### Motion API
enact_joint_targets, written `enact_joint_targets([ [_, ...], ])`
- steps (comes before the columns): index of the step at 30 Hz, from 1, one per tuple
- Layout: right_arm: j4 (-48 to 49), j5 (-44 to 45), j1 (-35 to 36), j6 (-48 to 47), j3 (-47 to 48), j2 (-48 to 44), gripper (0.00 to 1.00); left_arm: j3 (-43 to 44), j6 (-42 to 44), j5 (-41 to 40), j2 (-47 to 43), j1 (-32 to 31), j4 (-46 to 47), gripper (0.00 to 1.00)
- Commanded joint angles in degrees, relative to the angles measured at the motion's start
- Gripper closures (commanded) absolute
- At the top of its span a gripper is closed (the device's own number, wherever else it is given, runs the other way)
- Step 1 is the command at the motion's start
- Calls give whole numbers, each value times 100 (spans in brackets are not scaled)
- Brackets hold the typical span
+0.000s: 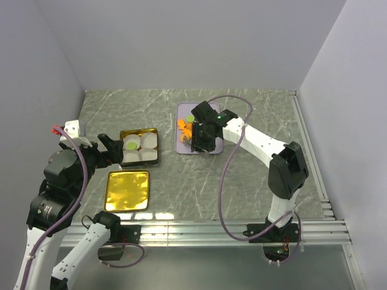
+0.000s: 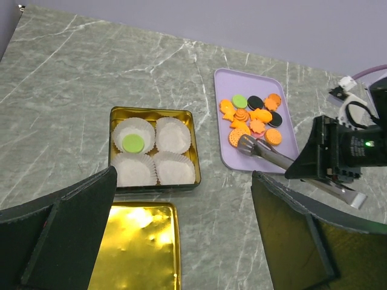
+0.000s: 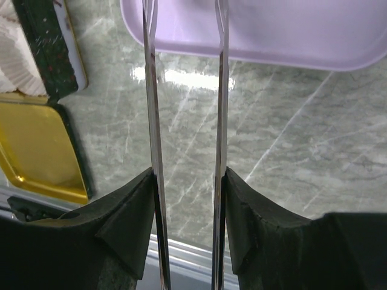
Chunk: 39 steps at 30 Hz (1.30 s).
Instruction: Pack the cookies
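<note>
Top view: my right gripper (image 1: 202, 139) hangs over the purple tray (image 1: 199, 107) and hides much of it. Only a few of the cookies (image 1: 184, 125) peek out at its left, and I cannot tell the grip from here. My left gripper (image 1: 110, 150) is just beside the gold tin (image 1: 139, 129). The tin holds four white paper cups (image 1: 147, 142), with one green cookie (image 1: 131, 144) in a far cup. The gold lid (image 1: 127, 190) lies nearer me.

Left wrist: my left fingers (image 2: 66, 235) are spread wide, hold nothing and are cut off by the frame. The cookies are clear here: small flat pieces in orange, black and green, clustered around the tray's middle. The tongs (image 2: 266, 155) have their tips at the cluster's near edge; whether they touch is unclear.

Right wrist: my right fingers (image 3: 130, 217) clamp the two tong blades, which stand apart. The blade tips are cut off at the top.
</note>
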Motion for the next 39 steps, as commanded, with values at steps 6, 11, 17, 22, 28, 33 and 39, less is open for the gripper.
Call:
enact_joint_targets([
  [6,243,-55,-24,-14,553,499,49,311,152,-188,13,-20,-70,1],
  [11,138,-108,-85,-119,712,623,54,311,117,-276,-22,-20,-79,1],
  [17,76,-204,-130,-172,703,509,57,320,55,-373,-66,-20,-114,1],
  [22,-64,-231,-138,-207,765,386,58,320,-24,-391,-66,-20,-105,1],
  [28,-231,-134,-191,-321,694,87,70,320,-76,-355,-13,-20,-70,1],
  [33,-398,41,-244,-444,624,-142,78,346,-103,-312,31,-20,-44,1],
  [39,-442,59,-288,-480,650,-300,85,338,-182,-189,31,-20,-35,1],
])
